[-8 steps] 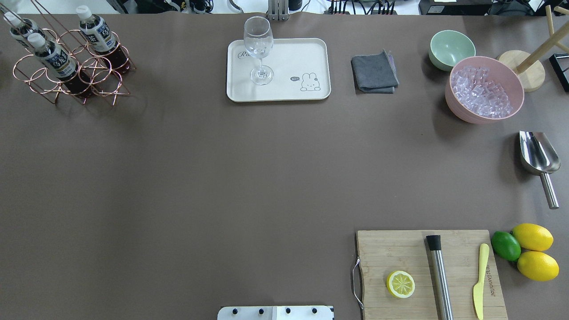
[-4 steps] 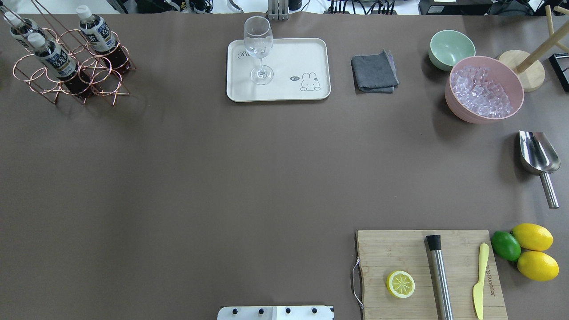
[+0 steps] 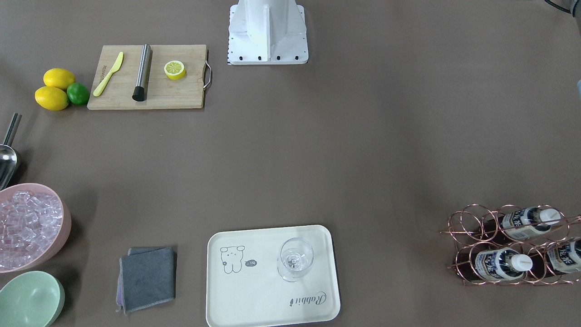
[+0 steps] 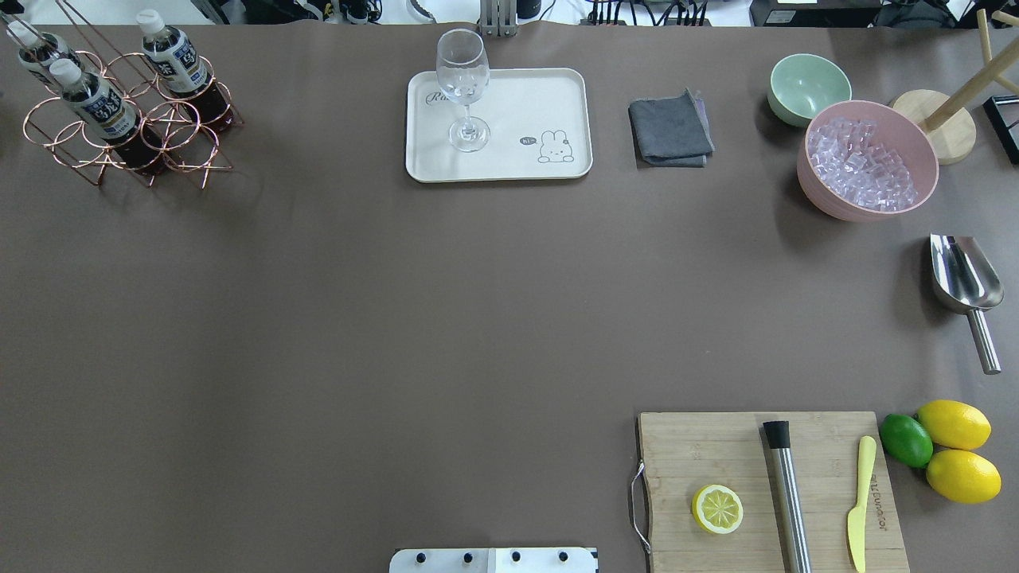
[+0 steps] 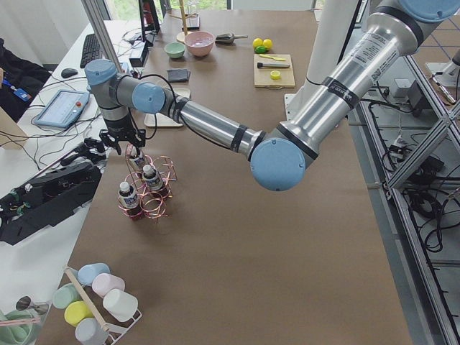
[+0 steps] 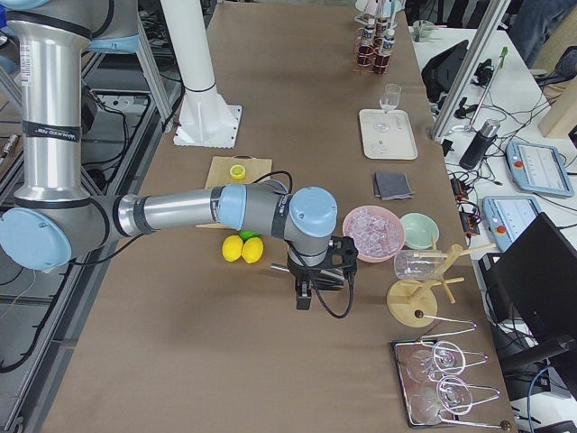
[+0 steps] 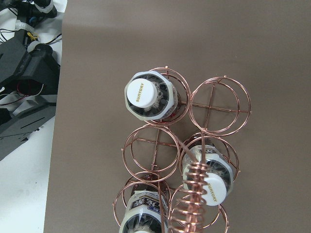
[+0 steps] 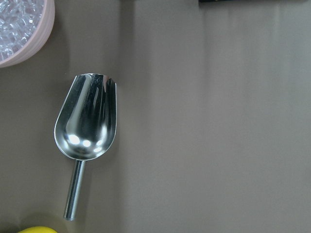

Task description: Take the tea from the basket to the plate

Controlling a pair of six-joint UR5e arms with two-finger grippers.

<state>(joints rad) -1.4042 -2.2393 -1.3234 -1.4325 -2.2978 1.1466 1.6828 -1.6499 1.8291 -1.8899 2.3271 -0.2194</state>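
Three tea bottles stand in the copper wire basket [image 4: 183,143] at the table's far left: one [image 4: 171,56] in the right cell, two [image 4: 91,95] [image 4: 36,48] further left. The left wrist view looks straight down on a white cap [image 7: 143,94], another cap [image 7: 214,189] and the coiled handle [image 7: 194,194]. My left gripper [image 5: 123,140] hovers just above the basket [image 5: 154,205]; it is open, but I cannot tell how far or whether it is moving. The cream plate [image 4: 509,151] holds a wine glass [image 4: 463,87]. My right gripper [image 6: 305,293] hangs high over the table near the scoop; it is open.
A grey cloth [image 4: 670,129], green bowl [image 4: 808,86] and pink bowl of ice [image 4: 868,159] lie right of the plate. A metal scoop [image 8: 87,121] lies below the right wrist. A cutting board [image 4: 716,446] with lemon half, muddler and knife sits front right, with lemons and a lime beside it.
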